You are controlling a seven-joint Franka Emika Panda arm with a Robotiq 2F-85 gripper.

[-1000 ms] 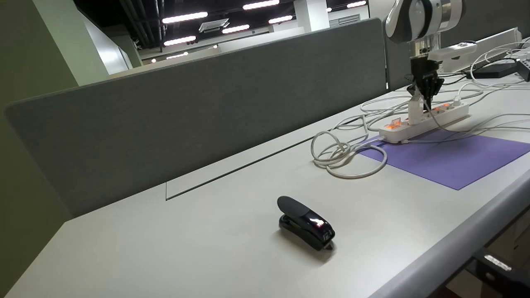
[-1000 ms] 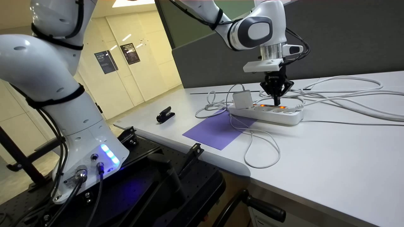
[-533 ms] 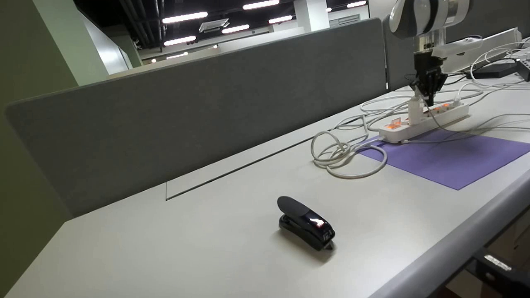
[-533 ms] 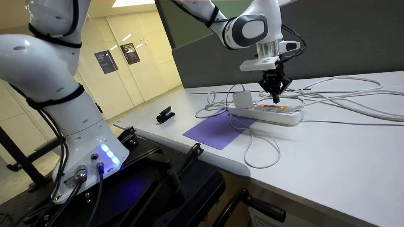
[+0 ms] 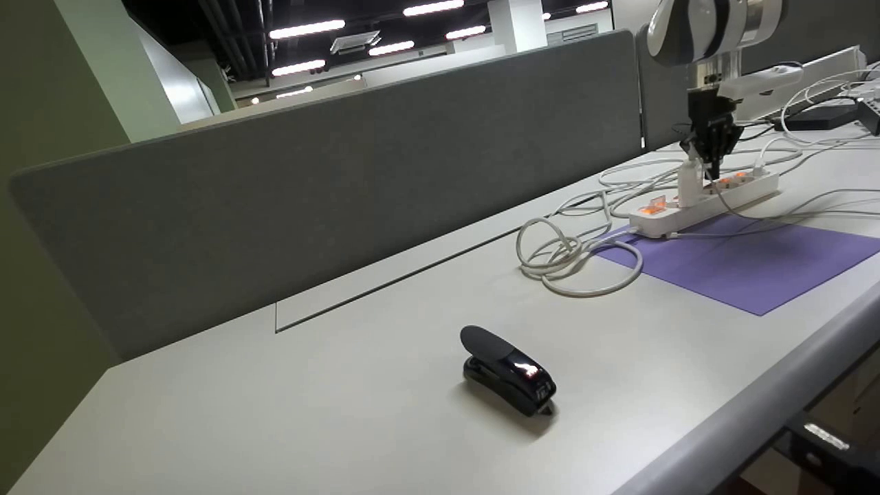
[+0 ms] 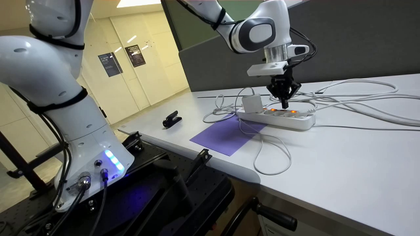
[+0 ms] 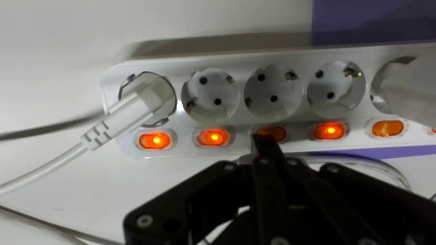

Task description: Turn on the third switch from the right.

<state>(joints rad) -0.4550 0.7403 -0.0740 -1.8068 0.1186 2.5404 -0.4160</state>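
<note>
The white power strip (image 5: 708,208) lies on the table in both exterior views (image 6: 279,122) and fills the wrist view (image 7: 241,123). A row of orange switches runs along it in the wrist view. The two leftmost switches (image 7: 154,140) (image 7: 213,137) glow. The third from the left (image 7: 277,132) is dark and partly covered by my fingertips. The fourth (image 7: 329,131) glows and the fifth (image 7: 387,128) is dark. A sixth is cut off at the right edge. My gripper (image 7: 267,139) is shut, empty and pointing down over the third switch; I cannot tell whether it touches.
A white adapter (image 6: 252,104) stands in a socket beside the gripper. A white plug (image 7: 136,105) fills the socket at the strip's opposite end. Loose cables (image 5: 570,258) lie around. A purple sheet (image 5: 749,265), a black stapler (image 5: 509,371) and a grey partition (image 5: 385,179) are also there.
My shut gripper first rose off the strip and shifted slightly. It has since come down a little, toward the adapter side. The strip and the lit switches in the exterior view look the same.
</note>
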